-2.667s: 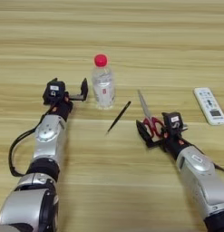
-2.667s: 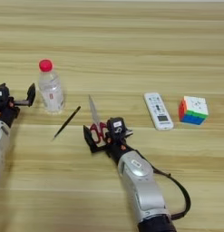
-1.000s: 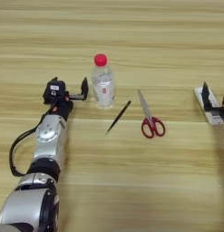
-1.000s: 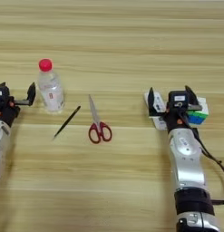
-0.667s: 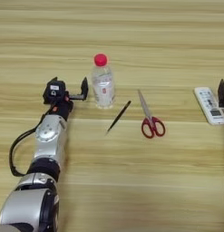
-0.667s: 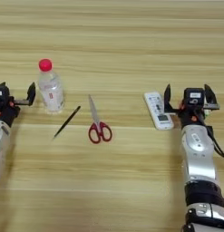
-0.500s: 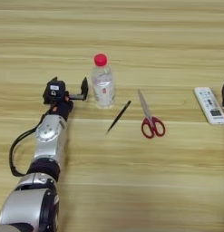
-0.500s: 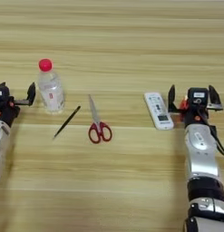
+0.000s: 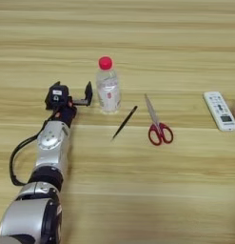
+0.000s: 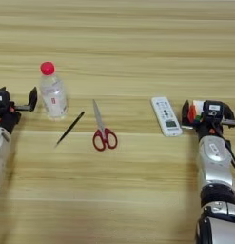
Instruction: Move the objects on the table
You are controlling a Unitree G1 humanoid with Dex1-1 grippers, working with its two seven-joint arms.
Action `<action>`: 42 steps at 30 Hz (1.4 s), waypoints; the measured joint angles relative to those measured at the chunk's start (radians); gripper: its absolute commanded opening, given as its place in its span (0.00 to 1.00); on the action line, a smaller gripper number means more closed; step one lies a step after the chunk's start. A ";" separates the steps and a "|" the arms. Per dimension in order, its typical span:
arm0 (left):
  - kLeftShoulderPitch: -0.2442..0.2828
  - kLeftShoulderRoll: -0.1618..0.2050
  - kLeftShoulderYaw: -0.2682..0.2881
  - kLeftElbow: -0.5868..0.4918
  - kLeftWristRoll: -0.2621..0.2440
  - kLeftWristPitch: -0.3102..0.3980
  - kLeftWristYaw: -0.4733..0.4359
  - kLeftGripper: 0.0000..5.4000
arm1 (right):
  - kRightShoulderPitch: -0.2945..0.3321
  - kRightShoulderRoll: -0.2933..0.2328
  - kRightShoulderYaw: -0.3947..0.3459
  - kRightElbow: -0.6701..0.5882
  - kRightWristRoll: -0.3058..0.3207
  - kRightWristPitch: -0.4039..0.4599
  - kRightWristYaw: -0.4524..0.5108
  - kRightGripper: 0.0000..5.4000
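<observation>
My right claw (image 10: 207,113) sits at the puzzle cube (image 10: 197,110) on the right of the worktop (image 10: 128,43), fingers spread either side of it; can't tell if they touch. White remote (image 10: 166,116) lies just left of the cube. Red-handled scissors (image 10: 103,131) lie mid-worktop, blades pointing away, with the black pen (image 10: 70,128) left of them. Red-capped bottle (image 9: 108,86) stands upright. My left claw (image 9: 73,95) is beside it, fingers apart, not touching.

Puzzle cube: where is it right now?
The puzzle cube shows only in the right eye view, far right, between the right gripper's fingers, just right of the white remote.
</observation>
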 measured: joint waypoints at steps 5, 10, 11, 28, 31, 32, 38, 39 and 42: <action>0.000 0.000 0.000 0.003 0.000 0.000 0.000 1.00 | -0.013 -0.001 -0.008 0.047 0.019 0.002 0.023 1.00; 0.000 0.000 0.000 0.004 0.000 0.000 0.001 1.00 | -0.020 -0.001 -0.011 0.074 0.036 0.002 0.042 1.00; 0.000 0.000 0.000 0.005 0.000 0.000 0.001 1.00 | -0.023 -0.001 -0.011 0.077 0.037 0.002 0.043 1.00; -0.001 0.000 0.000 0.006 0.000 0.000 0.003 1.00 | -0.034 -0.001 -0.010 0.100 0.052 0.012 0.065 0.78; -0.001 0.000 0.000 0.006 0.000 0.000 0.003 1.00 | -0.034 -0.001 -0.010 0.101 0.052 0.013 0.065 0.73; -0.001 0.000 0.000 0.006 0.000 0.000 0.003 1.00 | -0.034 -0.001 -0.010 0.101 0.052 0.013 0.065 0.71; -0.001 0.000 0.000 0.006 0.000 0.000 0.005 1.00 | -0.035 -0.001 -0.010 0.105 0.053 0.013 0.066 0.62; -0.001 0.000 0.000 0.006 0.000 0.000 0.005 1.00 | -0.035 -0.001 -0.010 0.104 0.053 0.013 0.066 0.62; -0.001 0.000 0.000 0.006 0.000 0.000 0.005 1.00 | -0.034 0.000 -0.008 0.090 0.053 0.012 0.065 0.62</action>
